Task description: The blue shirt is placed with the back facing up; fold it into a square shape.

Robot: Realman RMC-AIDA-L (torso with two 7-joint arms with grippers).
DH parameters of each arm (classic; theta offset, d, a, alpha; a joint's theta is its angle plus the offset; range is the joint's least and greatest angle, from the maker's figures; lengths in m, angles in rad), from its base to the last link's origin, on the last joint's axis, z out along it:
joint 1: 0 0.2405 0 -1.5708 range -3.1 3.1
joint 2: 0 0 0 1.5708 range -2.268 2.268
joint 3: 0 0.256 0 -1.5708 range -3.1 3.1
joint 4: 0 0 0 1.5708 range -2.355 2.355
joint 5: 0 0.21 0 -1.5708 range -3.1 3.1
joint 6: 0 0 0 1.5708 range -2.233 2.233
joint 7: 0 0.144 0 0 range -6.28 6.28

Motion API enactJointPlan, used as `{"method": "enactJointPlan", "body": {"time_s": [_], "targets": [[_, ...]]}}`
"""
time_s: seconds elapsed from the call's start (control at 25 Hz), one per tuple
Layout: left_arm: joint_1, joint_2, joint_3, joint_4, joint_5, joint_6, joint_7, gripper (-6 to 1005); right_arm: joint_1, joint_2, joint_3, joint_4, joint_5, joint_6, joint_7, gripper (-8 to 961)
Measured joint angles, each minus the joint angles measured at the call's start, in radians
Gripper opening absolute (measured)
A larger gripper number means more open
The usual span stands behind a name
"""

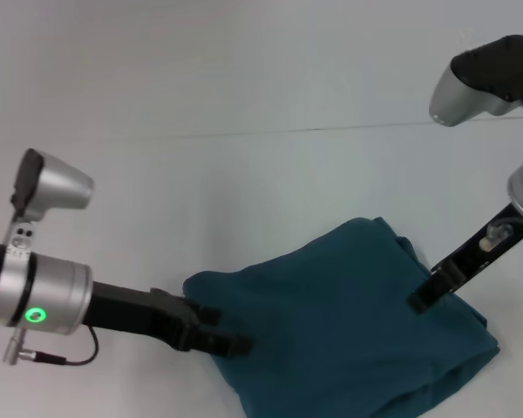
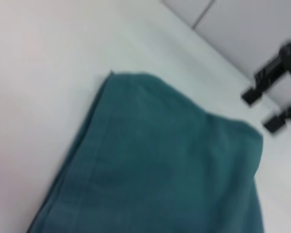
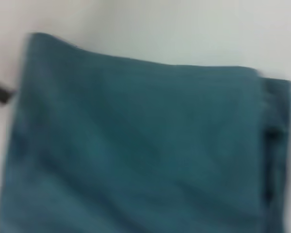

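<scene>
The blue shirt (image 1: 349, 322) lies folded into a thick, roughly square bundle on the white table (image 1: 244, 174), near its front edge. Its plain teal fabric fills part of the left wrist view (image 2: 160, 160) and most of the right wrist view (image 3: 136, 145). My left gripper (image 1: 222, 331) sits low at the bundle's left edge, fingers apart and holding nothing. Over the bundle's right side is my right gripper (image 1: 421, 299). The left wrist view shows the right gripper (image 2: 262, 109) beyond the shirt's far corner with its two fingertips spread and empty.
A thin seam (image 1: 244, 133) crosses the table behind the shirt. My right arm's grey elbow (image 1: 484, 78) hangs over the table's far right. Bare white table lies behind and left of the shirt.
</scene>
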Motion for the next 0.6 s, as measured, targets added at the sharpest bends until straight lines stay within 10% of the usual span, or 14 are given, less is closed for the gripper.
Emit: {"method": "enactJointPlan", "body": {"time_s": [0.2,0.6], "targets": [[0.022,0.016,-0.064,0.025,0.0,0.065,-0.071,887,-0.002,0.002,-0.03,0.033,-0.013,0.003,-0.013,778],[0.041,0.023,-0.052,0.059,0.01,0.161,-0.459,887,0.001,-0.005,-0.029,0.035,-0.035,0.0,-0.05,799]]}}
